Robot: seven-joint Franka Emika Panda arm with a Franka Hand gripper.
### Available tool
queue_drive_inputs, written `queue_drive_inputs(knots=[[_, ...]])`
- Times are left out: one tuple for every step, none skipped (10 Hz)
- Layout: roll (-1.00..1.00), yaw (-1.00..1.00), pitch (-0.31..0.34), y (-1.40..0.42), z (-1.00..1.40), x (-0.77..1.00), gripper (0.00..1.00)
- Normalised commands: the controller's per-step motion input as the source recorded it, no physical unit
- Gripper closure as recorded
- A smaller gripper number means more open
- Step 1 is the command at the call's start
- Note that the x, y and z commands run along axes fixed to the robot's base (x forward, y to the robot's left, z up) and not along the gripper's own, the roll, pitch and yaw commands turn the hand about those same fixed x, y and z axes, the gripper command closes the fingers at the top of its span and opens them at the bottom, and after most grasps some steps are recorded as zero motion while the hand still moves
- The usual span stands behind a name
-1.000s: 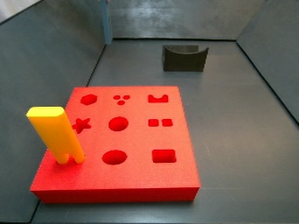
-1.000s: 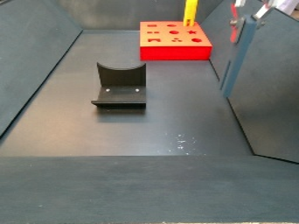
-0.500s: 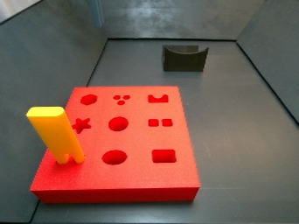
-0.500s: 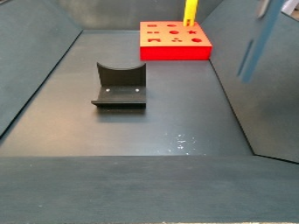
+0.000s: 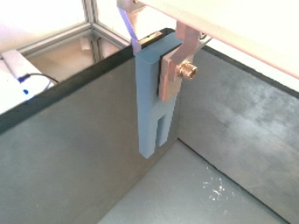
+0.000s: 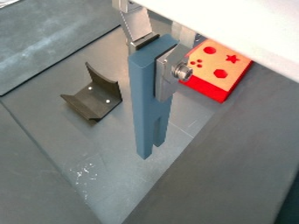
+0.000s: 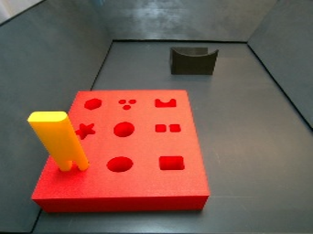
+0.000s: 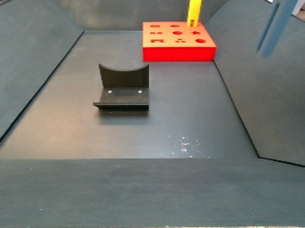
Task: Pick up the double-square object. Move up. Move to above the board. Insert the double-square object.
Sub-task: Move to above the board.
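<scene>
My gripper (image 5: 156,54) is shut on the upper part of the double-square object (image 5: 155,109), a tall grey-blue bar that hangs upright with its split lower end clear above the dark floor. Both wrist views show the gripper (image 6: 152,59) and the bar (image 6: 147,109). In a side view the bar (image 8: 273,31) hangs high at the right edge, over the sloped right wall; the gripper is cut off there. The red board (image 7: 146,148) lies flat with shaped cut-outs and also shows in a side view (image 8: 179,53) and a wrist view (image 6: 211,87), some way from the bar.
A yellow post (image 7: 55,139) stands in the board's corner slot and also shows in a side view (image 8: 193,11). The dark fixture (image 8: 121,89) stands mid-floor; it also shows in a side view (image 7: 193,59) and a wrist view (image 6: 93,92). Sloped dark walls enclose the floor.
The bar has risen in the gripper's hold and shifted towards the right wall in the side view. The board, the post and the fixture have not moved.
</scene>
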Motion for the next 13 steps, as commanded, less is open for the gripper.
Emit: queue_drive_inputs(knots=[[0.02,0.0,0.068,0.0,0.04,-0.42,1.0],[0.02,0.0,0.06,0.0,0.02,-0.42,1.0],[0.02,0.01,0.06,0.0,0.02,-0.42,1.0],[0.02,0.01,0.06,0.0,0.02,-0.42,1.0],[0.02,0.01,0.06,0.0,0.02,-0.42,1.0],[0.02,0.01,0.06,0.0,0.02,-0.42,1.0],[0.02,0.01,0.06,0.0,0.02,-0.42,1.0],[0.02,0.01,0.06,0.0,0.02,-0.42,1.0],[0.02,0.01,0.06,0.0,0.02,-0.42,1.0],[0.02,0.01,0.06,0.0,0.02,-0.42,1.0],[0.02,0.01,0.06,0.0,0.02,-0.42,1.0],[0.02,0.01,0.06,0.0,0.02,-0.42,1.0],[0.02,0.01,0.06,0.0,0.02,-0.42,1.0]])
